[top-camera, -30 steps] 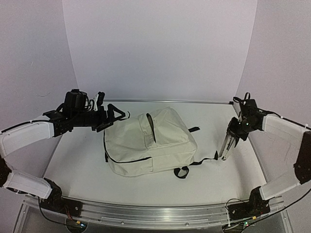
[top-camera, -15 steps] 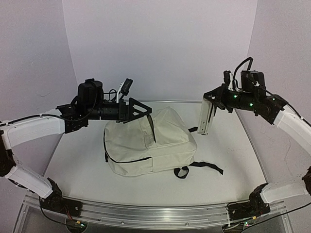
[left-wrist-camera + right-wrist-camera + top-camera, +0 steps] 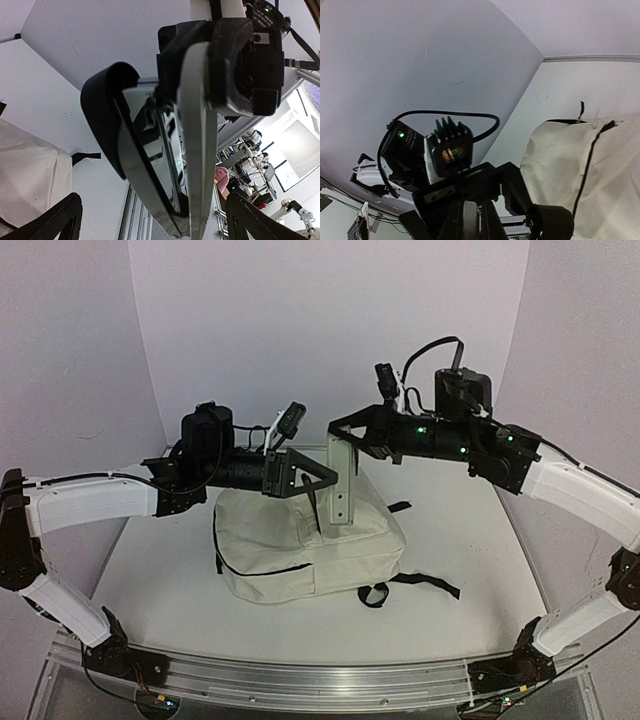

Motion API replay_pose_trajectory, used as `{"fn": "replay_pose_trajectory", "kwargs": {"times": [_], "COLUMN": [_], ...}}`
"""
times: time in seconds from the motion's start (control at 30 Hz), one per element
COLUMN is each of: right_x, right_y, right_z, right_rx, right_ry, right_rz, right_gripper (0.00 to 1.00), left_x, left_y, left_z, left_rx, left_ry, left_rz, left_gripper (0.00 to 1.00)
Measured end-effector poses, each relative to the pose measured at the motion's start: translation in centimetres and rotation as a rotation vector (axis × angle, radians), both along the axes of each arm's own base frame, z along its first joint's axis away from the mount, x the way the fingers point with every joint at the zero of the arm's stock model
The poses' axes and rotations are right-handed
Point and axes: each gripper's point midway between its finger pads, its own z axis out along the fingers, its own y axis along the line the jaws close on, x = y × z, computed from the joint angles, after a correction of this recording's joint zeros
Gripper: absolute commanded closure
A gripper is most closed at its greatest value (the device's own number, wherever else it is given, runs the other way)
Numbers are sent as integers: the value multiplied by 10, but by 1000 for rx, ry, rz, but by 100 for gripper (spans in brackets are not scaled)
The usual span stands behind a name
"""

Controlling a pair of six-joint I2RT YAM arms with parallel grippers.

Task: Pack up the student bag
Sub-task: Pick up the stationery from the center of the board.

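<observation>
The student bag (image 3: 300, 550) lies flat on the table (image 3: 470, 560), its opening a narrow slit. The right claw (image 3: 345, 435) is clenched on the top edge of a flat slab (image 3: 340, 485), which hangs upright over the bag. The left claw (image 3: 315, 480) stands released just beside the slab. Likely faults: the slab snags on unheld fabric, or the claws collide.

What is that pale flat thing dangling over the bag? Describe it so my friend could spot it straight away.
Find the cream bag lying on the table. Right above its far end, the right arm's tool grips a thin pale slab by its top edge, hanging upright. It is the only flat, rigid thing in the air; the bag is soft and the arms are bulky.
</observation>
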Motion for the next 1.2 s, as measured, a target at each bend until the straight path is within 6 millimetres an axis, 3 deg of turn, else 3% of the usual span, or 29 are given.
{"fn": "replay_pose_trajectory", "kwargs": {"times": [0.17, 0.37, 0.67, 1.0, 1.2], "right_x": [-14, -15, -16, -20, -25], "right_y": [21, 26, 27, 25, 21], "right_z": [11, 22, 26, 25, 26], "right_rx": [62, 119, 152, 165, 153], "right_ry": [-10, -18, -54, -57, -86], "right_rz": [74, 91, 100, 95, 81], "right_gripper": [100, 100, 100, 60, 56], "left_x": [-4, -10, -8, -8, -9], "left_y": [0, 2, 5, 4, 2], "left_z": [16, 34, 33, 21, 18], "left_rx": [-59, -136, -168, -151, -147], "left_ry": [-24, -44, 32, 71, 81], "left_rz": [-26, -53, -54, -54, -61], "left_gripper": [8, 34, 58, 72, 78]}}
